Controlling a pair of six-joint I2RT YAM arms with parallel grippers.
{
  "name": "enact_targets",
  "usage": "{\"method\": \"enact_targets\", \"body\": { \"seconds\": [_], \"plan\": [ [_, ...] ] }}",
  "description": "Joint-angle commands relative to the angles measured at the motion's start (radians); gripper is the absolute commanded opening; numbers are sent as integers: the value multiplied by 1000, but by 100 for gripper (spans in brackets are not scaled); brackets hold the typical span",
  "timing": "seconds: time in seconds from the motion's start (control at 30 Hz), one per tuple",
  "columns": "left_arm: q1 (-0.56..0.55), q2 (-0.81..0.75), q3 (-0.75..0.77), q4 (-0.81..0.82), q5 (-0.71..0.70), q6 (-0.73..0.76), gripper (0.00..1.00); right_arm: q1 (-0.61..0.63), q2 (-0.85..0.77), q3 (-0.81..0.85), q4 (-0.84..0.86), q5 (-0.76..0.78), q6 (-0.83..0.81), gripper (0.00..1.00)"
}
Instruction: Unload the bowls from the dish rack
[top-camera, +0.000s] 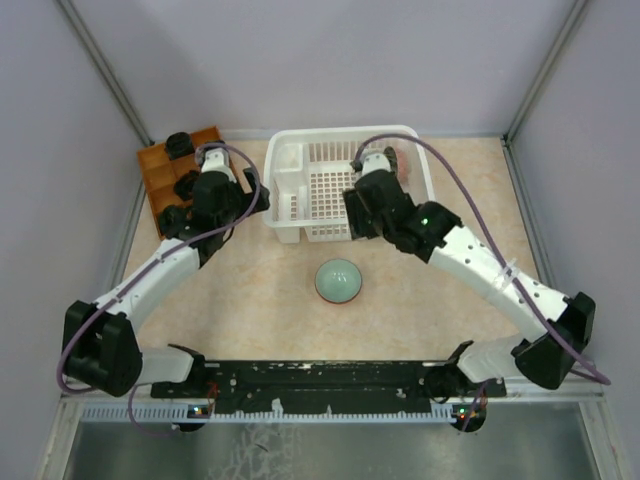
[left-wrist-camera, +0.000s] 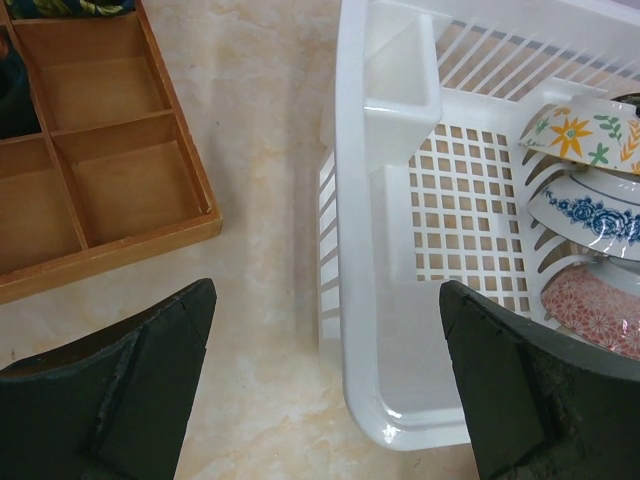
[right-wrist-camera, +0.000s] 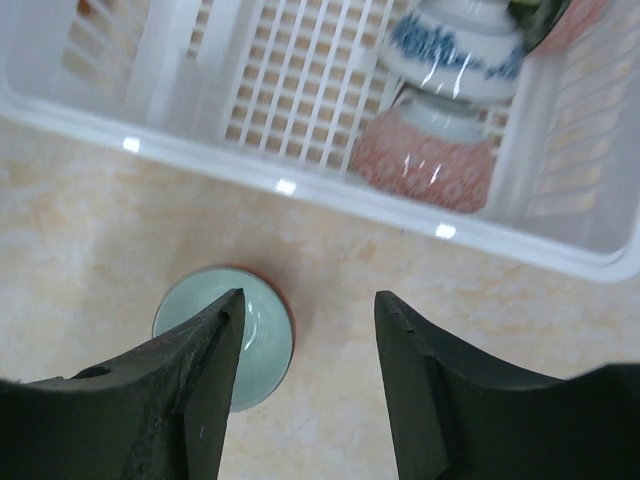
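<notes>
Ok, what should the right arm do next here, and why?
Probably move the right gripper over the dish rack toward the red patterned bowl nearest its near wall. The gripper's jaws stand open and empty, the pale green bowl sits on the table below, and other bowls are racked.

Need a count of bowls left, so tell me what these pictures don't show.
- Left wrist view: three bowls in the dish rack run off the right edge.
- Top view: the right arm covers them; only a reddish rim shows.
- Right wrist view: the farthest bowl is blurred and cut by the top edge.
</notes>
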Motion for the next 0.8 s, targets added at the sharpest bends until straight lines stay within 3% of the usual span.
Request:
{"method": "enact_targets", "body": {
  "seconds": [0.0,0.27,0.47,0.77],
  "plan": [
    [4,35,59,-35,16,13,99,-61,118,238,-107,162,-128,56],
    [2,52,62,-51,37,21,99,-204,380,503,-94,224,-286,56],
    [3,75,61,-42,38,22,99,-252,680,760,-145,440,-373,54],
    [2,92,61,-33,61,22,99,-311,996,1107,-203,517,-447,47]
  ]
}}
